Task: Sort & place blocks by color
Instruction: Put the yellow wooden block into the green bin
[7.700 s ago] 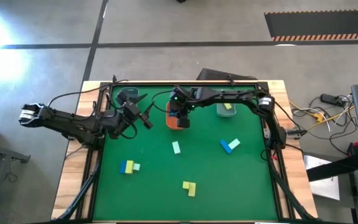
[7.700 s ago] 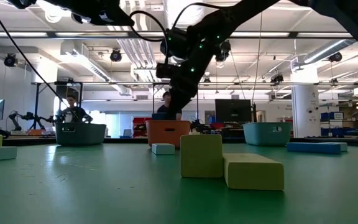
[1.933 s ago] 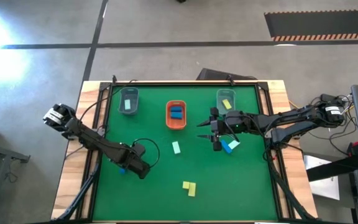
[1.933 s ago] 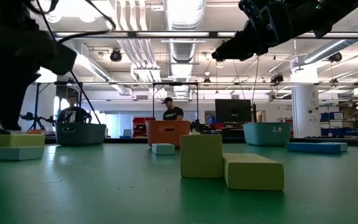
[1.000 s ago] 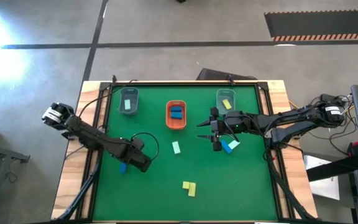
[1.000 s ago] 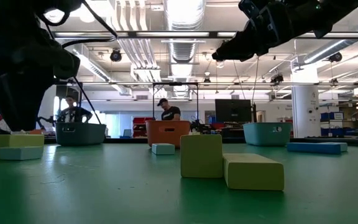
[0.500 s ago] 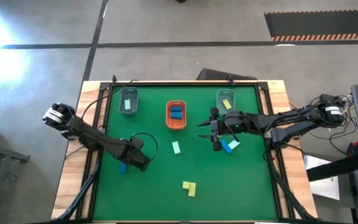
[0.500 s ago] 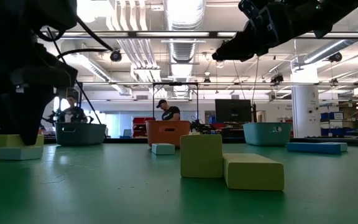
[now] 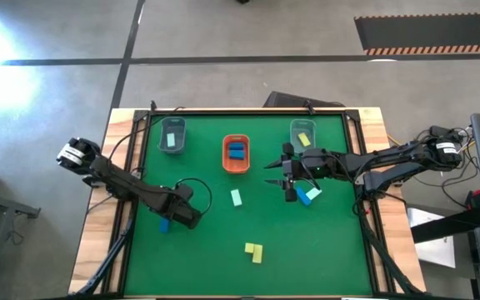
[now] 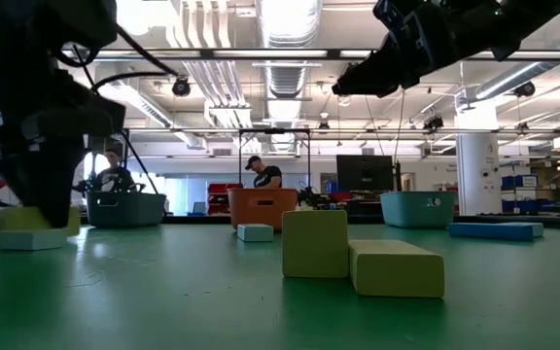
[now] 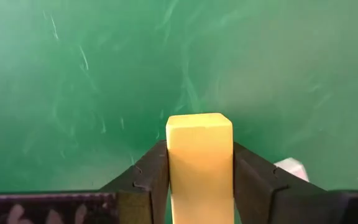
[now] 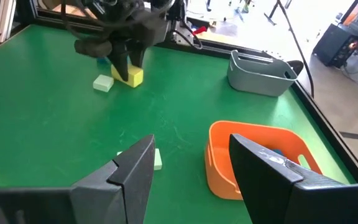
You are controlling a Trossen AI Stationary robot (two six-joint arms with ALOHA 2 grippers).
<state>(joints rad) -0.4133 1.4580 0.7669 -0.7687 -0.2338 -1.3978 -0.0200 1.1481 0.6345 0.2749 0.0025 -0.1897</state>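
Left gripper (image 11: 199, 171) clamping yellow block (image 11: 199, 152), no legible writing

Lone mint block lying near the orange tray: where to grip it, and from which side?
Take the mint block across its two long sides, straight down from above: it lies flat, with bare mat along both. The open right pincer hovers nearby; the left pincer is shut on a yellow block.
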